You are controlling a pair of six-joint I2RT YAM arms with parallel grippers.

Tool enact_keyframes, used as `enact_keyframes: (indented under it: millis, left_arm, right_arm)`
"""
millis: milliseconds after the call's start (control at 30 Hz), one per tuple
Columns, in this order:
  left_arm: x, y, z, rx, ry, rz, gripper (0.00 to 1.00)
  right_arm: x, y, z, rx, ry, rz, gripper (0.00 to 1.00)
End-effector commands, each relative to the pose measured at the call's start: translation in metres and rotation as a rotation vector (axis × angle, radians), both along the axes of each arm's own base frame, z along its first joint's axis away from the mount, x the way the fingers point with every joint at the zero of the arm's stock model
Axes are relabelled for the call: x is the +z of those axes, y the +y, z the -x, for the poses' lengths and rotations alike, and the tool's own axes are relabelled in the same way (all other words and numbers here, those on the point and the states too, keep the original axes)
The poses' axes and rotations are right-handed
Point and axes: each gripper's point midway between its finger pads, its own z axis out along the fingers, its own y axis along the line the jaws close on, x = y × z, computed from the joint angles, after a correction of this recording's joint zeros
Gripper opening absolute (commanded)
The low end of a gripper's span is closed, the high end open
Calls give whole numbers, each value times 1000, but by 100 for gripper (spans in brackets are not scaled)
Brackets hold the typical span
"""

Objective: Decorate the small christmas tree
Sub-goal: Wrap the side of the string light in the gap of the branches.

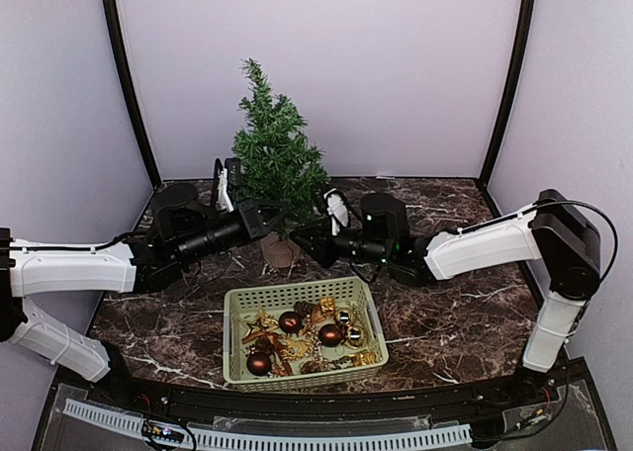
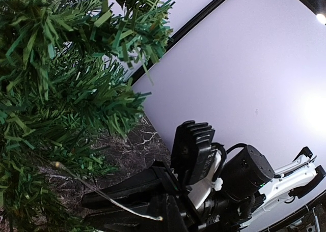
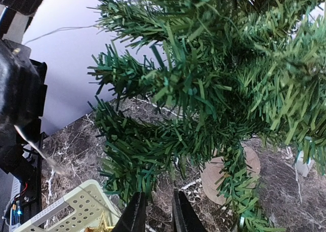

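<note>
right gripper [image 3: 155, 215]: fingers nearly together with a slim gap, cannot tell if anything is pinched | left gripper [image 1: 265, 218]: fingers pressed together, thin wire [image 2: 107, 194] runs toward them | between and above both: small christmas tree [image 1: 272, 149], upright, no ornament visible | nearside of fingers: basket [image 1: 235, 308] holding baubles [image 1: 290, 321] | progress: barely begun, hanging remains

Pale green basket [image 1: 229, 334] of ornaments on a dark marble desk [image 1: 450, 317].
Dark red baubles [image 1: 290, 321], a gold star [image 1: 262, 325] and other gold trinkets fill the slotted basket; lilac walls [image 1: 376, 65] and black corner posts [image 1: 129, 75] enclose the desk.
</note>
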Motion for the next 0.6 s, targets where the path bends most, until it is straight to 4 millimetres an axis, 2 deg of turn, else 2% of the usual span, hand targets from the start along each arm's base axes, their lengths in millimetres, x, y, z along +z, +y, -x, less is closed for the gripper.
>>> enact_keyframes:
  millis: [0, 267, 500, 533, 567]
  left_arm:
    - [16, 4, 5, -13, -37, 27, 0]
    - [17, 8, 5, -4, -41, 29, 0]
    - [13, 10, 4, 3, -40, 17, 0]
    - [12, 12, 4, 3, -40, 4, 1]
    - [11, 13, 4, 9, -38, -6, 9]
  right_arm:
    - [8, 8, -3, -4, -13, -57, 18]
    - [-8, 2, -3, -23, 27, -63, 13]
    - [-6, -10, -4, -63, 38, -69, 0]
    - [-5, -14, -5, -78, 40, -65, 0]
    - [0, -17, -4, -86, 37, -62, 0]
